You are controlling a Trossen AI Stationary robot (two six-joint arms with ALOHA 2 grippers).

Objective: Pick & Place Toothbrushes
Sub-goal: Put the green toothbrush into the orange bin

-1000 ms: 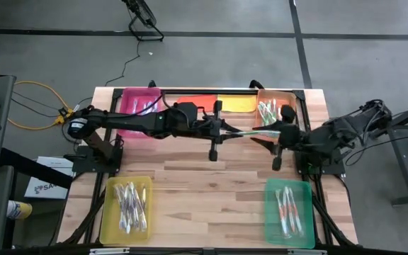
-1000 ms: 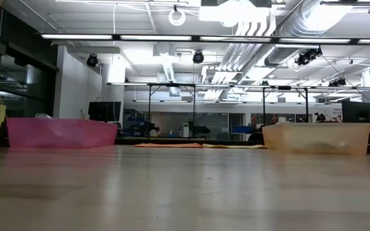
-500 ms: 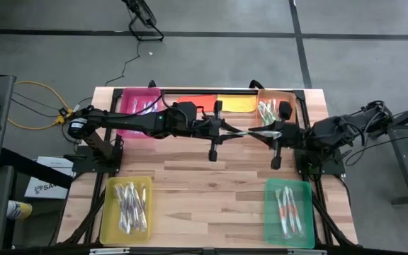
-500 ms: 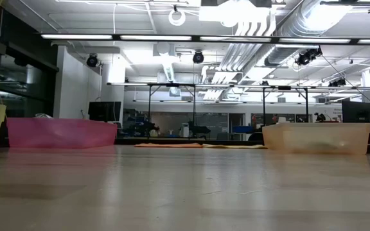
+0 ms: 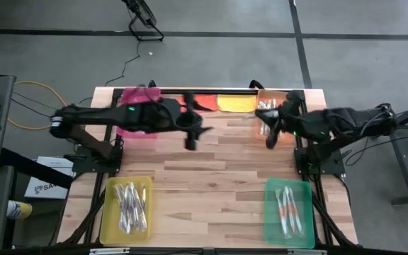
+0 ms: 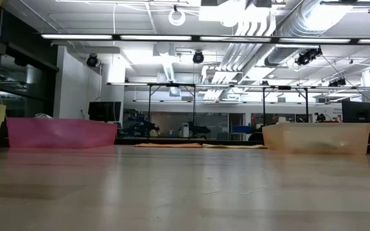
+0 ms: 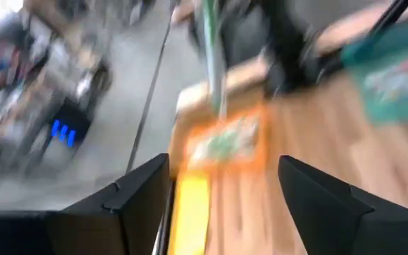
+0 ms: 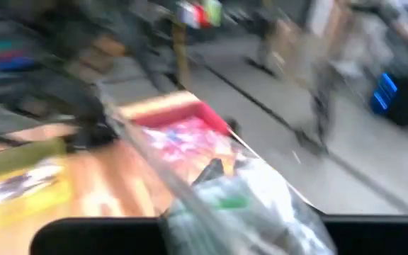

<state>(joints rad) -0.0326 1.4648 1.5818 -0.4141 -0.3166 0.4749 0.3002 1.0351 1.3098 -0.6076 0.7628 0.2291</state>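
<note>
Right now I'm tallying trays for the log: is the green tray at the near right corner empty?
No: in the high view, the green tray holds several toothbrushes lying lengthwise.

The high view looks straight down on the whole table. The low view sits at tabletop level, facing across to the pink tray at the far edge. Both wrist views ride above that table, each seeing its trays

Pale wood-plank table, smooth; translucent plastic yellow tray and green tray.
</note>
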